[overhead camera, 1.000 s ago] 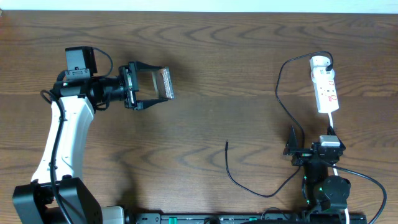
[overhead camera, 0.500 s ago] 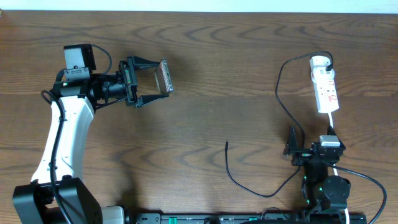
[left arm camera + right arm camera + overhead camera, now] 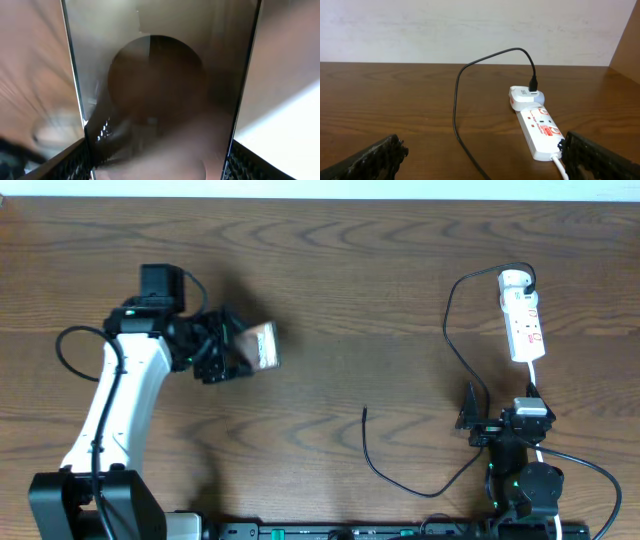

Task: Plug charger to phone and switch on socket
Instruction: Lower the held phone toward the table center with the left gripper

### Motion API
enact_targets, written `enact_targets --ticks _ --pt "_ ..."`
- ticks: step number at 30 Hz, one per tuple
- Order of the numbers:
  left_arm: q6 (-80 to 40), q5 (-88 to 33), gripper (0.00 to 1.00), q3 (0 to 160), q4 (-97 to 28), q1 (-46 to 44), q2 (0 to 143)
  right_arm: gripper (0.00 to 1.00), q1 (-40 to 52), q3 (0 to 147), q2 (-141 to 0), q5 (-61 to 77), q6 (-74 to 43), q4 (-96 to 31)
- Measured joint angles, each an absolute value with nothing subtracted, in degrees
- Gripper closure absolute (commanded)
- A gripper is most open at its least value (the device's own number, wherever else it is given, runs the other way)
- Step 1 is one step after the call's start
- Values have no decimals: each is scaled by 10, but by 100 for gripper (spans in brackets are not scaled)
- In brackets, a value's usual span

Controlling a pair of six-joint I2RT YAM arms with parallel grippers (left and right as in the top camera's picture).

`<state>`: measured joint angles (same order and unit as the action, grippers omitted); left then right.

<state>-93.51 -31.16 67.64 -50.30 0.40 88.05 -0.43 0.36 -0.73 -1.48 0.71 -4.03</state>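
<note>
overhead — glossy flat bronze phone (image 3: 262, 346), narrow round-ended white socket (image 3: 522, 320)

Wooden table (image 3: 330, 280) with socket (image 3: 524, 325), charger (image 3: 454, 112).

**Desk:** What's at left on the wooden table (image 3: 330, 270)?

**Photographer:** The left gripper (image 3: 245, 350) on its white arm, clamped across a bronze-brown phone (image 3: 262, 345) held at a tilt.

**Desk:** And at right?

**Photographer:** A white power strip (image 3: 524, 320) with a white adapter (image 3: 513, 279) plugged into its far end. The black charger cable (image 3: 447, 310) loops from it past the right gripper (image 3: 500, 408), its free tip lying mid-table.
</note>
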Motion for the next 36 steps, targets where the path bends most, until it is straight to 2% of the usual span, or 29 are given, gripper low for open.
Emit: enact_targets --ticks 6,11,29,36 --pt "-928 -147 93 676 -549 -36 881 1 -4 4 -7 -15 7 -40" --pt "-927 -81 93 676 -565 -48 881 1 -4 4 -7 -15 7 -40" --pt "-927 -56 93 676 -580 -50 881 1 -4 4 -7 -10 6 -32" --pt "-920 -54 93 676 -580 -50 881 1 -5 4 -7 130 -25 48"
